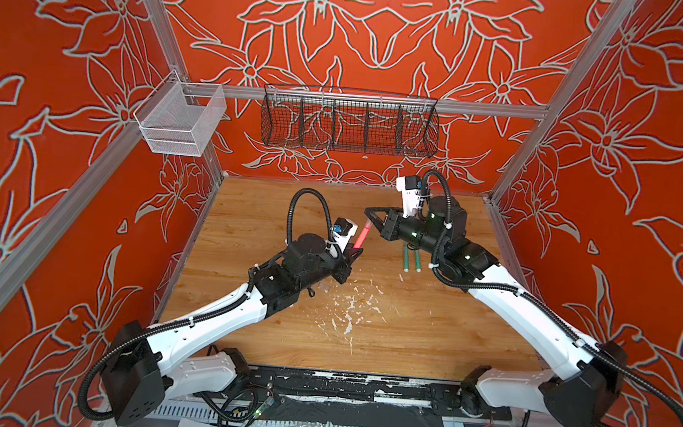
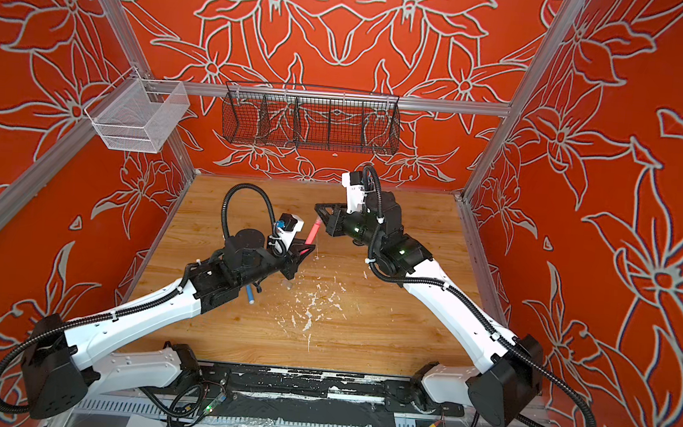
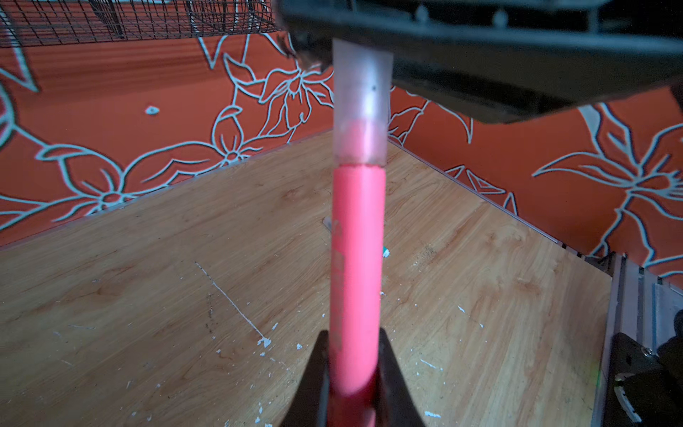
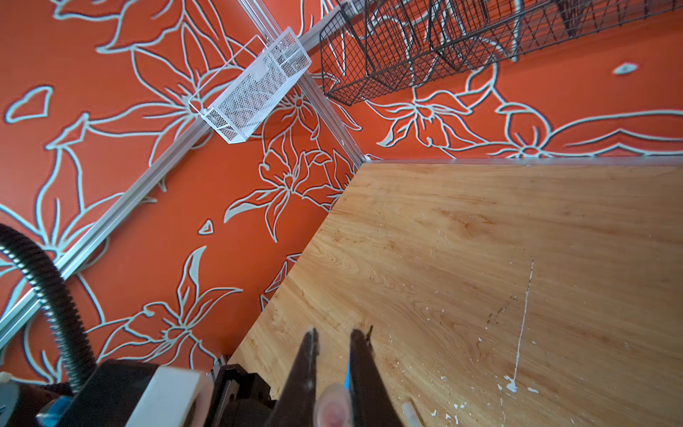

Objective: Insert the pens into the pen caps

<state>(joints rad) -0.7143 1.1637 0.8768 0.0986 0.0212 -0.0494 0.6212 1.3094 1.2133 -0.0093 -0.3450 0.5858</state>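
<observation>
Above the counter (image 1: 405, 332), left tool (image 3: 352, 334) clamps red pen (image 3: 356, 258); right tool (image 4: 334, 331) pinches cap (image 3: 360, 100), only part-seated. Risk: off-axis push could jam cap or slip pen through grip.

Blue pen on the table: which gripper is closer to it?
Left. The blue pen lies just below and behind the left gripper; the right gripper is farther off, holding the pen cap.

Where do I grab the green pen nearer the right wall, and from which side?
Probably the bare barrel of that green pen, near its white plug, from straight above, jaws across it. It lies flat, far end hidden under the right arm; the other green pen lies close beside, so one finger goes in the gap.
</observation>
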